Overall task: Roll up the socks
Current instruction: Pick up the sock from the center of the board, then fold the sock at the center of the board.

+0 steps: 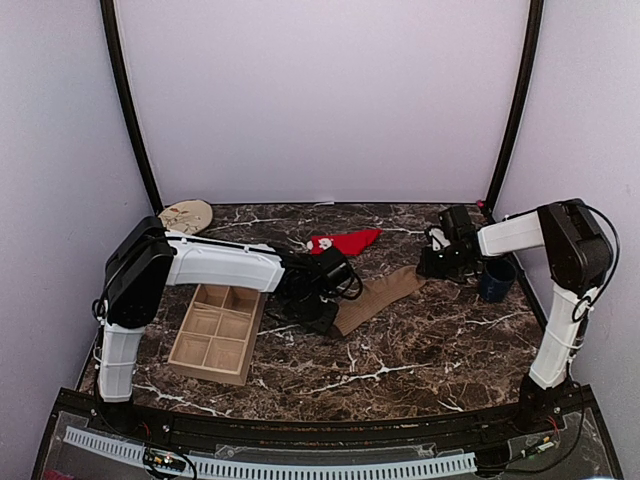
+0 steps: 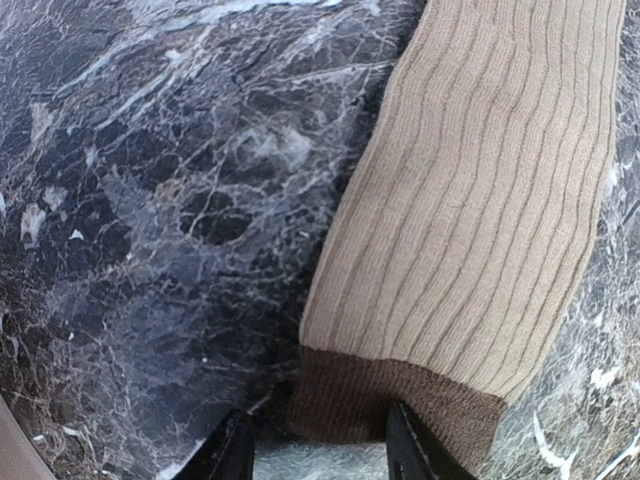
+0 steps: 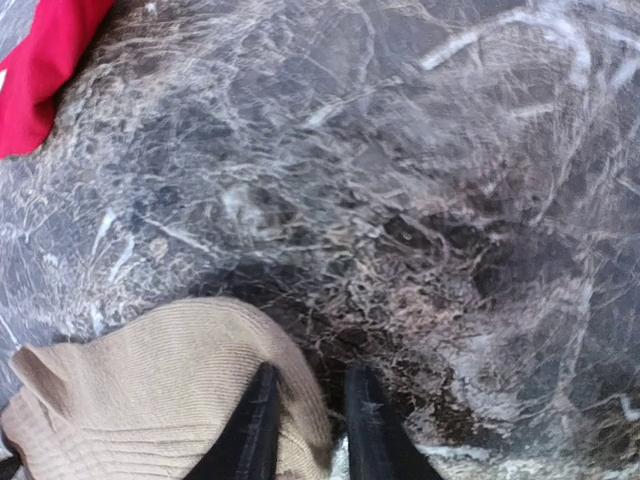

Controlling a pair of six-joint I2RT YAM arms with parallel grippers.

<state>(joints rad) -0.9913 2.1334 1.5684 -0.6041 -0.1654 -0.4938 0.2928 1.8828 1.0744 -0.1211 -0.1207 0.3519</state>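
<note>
Nearest you lie open marble surface [image 1: 420, 360] and the wooden tray [image 1: 215, 335] on the left. Your left hand [image 2: 320, 455] is released, straddling the cuff of the tan sock [image 2: 470, 220]. Your right hand [image 3: 310, 430] pinches its toe, a dark cup [image 1: 495, 278] alongside. The red sock [image 1: 345, 242] lies beyond, apart.
</note>
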